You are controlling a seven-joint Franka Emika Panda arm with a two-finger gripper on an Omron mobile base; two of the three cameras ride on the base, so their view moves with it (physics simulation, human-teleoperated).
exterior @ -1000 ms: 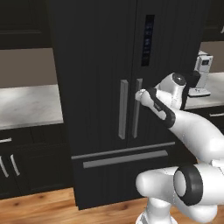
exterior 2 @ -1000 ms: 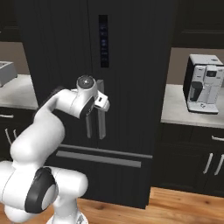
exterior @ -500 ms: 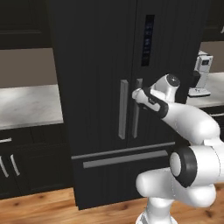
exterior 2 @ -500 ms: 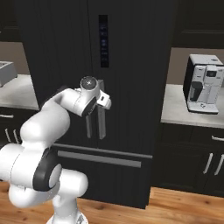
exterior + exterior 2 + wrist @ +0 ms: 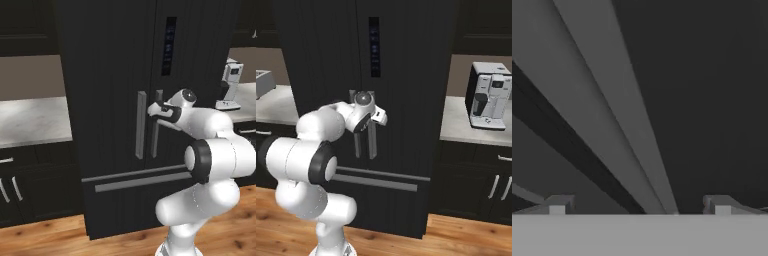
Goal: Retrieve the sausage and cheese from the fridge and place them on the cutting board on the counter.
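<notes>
Gripper (image 5: pixel 152 109) spread wide at the closed fridge (image 5: pixel 110 75) right door handle (image 5: pixel 156 124)

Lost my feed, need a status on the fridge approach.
Gripper open, at the right door handle, not clamped. Fridge shut. Nothing in the way.
</notes>
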